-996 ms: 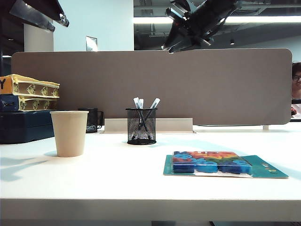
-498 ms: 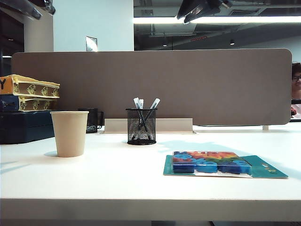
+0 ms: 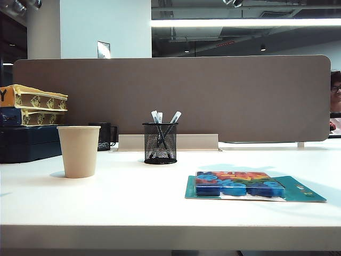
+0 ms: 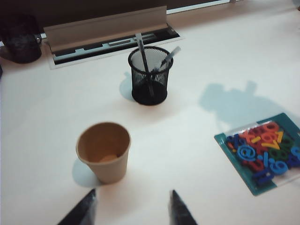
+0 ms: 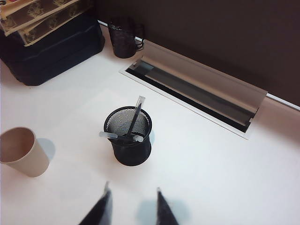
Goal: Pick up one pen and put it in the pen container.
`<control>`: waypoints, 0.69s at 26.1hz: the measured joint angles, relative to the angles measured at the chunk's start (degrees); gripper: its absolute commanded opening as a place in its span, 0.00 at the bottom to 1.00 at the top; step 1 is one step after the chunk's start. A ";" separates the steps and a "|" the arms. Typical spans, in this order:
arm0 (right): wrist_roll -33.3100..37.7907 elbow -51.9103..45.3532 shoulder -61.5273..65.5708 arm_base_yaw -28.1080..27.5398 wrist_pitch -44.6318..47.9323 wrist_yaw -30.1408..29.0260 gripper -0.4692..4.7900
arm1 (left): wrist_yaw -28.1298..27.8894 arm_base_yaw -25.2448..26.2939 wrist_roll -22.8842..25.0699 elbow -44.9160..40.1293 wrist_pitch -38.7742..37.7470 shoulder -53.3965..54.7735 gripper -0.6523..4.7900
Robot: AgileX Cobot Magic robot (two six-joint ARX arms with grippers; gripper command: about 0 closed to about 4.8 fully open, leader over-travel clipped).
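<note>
A: Where are the two hands?

B: Both hang high above the bench [image 3: 133, 208]. The left hand [image 4: 129, 208] has its fingers partly open with nothing between them. The right hand [image 5: 132, 208] has its fingers parted too, less widely, and it also holds nothing.

A: And the pen container?

B: The pen container [image 5: 128, 137], a black mesh cup, stands upright just ahead of the right hand and below it. From the left hand it is further ahead, beyond the paper cup [image 4: 105, 152], which sits nearest that hand's fingers.

A: The pen?

B: Pens stand in the mesh cup, leaning against its rim with pale caps up. One pen [image 5: 135, 115] leans toward the cable tray [image 5: 197, 91]; I cannot tell which of them is the one in question.

A: Anything else near?

B: A tray of coloured letters [image 4: 261, 152] lies off to the side of the left hand, and a dark mug [image 5: 123, 36] stands far beyond the right hand, beside stacked boxes [image 5: 44, 35].
</note>
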 measured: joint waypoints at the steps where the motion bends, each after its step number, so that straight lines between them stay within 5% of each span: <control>1: -0.02 -0.90 -0.85 0.00 0.02 0.09 0.31 | 0.00 0.00 -0.13 -1.16 -0.07 -1.03 0.47; 18: 0.15 -28.65 -20.61 0.00 7.02 2.91 0.31 | 0.00 0.00 -1.44 -6.91 -1.73 -8.74 0.47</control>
